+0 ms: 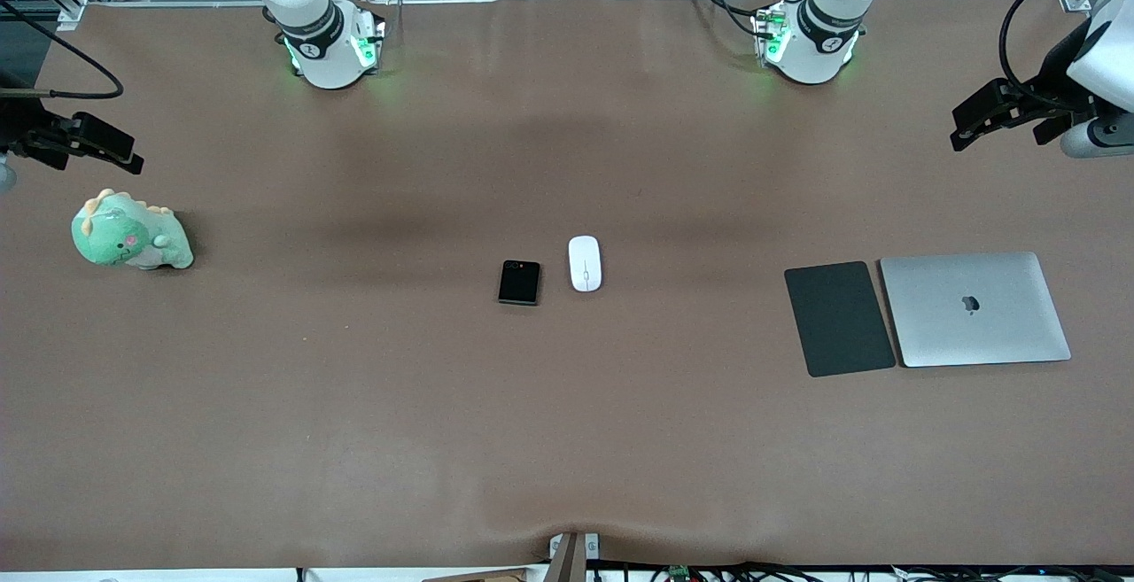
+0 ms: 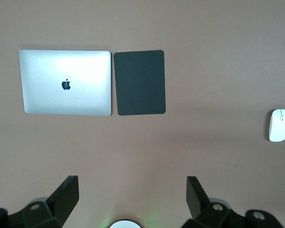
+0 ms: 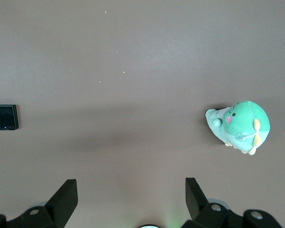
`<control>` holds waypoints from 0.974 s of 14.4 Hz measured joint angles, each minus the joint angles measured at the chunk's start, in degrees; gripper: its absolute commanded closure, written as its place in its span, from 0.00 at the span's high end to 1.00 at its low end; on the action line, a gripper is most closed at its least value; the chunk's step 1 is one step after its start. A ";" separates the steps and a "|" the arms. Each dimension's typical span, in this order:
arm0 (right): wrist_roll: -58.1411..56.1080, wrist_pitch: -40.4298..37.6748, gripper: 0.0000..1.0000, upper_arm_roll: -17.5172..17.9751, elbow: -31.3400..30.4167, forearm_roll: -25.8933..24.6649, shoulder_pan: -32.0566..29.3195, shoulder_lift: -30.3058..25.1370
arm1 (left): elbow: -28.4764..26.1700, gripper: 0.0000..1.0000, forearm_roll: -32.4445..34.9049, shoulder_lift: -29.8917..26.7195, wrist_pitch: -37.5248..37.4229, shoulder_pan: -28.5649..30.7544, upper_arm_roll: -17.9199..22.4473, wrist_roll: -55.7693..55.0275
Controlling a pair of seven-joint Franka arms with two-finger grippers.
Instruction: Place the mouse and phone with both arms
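Brown cloth-covered tabletop (image 1: 354,405), contents:

- Small white oval mouse (image 1: 585,263) with a thin grey centre line: mid-tabletop, well apart from both hands, untouched
- Small black squarish folded phone (image 1: 519,282): just beside the mouse, toward the right arm's end, not touching it
- Dark grey rectangular pad (image 1: 838,318): near the left hand, below where it hangs, flat
- Silver closed laptop (image 1: 974,308): just beside the pad, nearly edge to edge
- Green plush dinosaur (image 1: 130,232): close under the right hand
- Left hand (image 1: 974,117): aloft at the left arm's end of the tabletop, fingers (image 2: 66,192) apart, empty
- Right hand (image 1: 93,146): aloft at the right arm's end, fingers (image 3: 65,194) apart, empty

Status, as judged: nothing grasped yet; both reaches remain

Risks, as judged: mouse and phone lie close together, so two hands descending at once could collide or knock the neighbouring item; both are low and smooth, so fingertips may slip or shove them; a carried mouse could clip the laptop edge
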 measured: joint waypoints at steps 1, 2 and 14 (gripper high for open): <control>0.00 -0.04 1.00 0.00 0.00 0.00 0.00 0.00 | 0.00 1.00 0.00 0.00 0.00 0.00 0.00 0.00; 0.00 -0.10 1.00 0.00 0.00 0.00 0.00 0.00 | 0.00 1.00 0.00 0.00 0.00 0.00 0.00 0.00; 0.00 -0.18 1.00 -0.09 -0.05 0.00 -0.03 0.02 | -0.22 1.00 -0.44 2.48 0.23 -1.07 -0.71 -0.01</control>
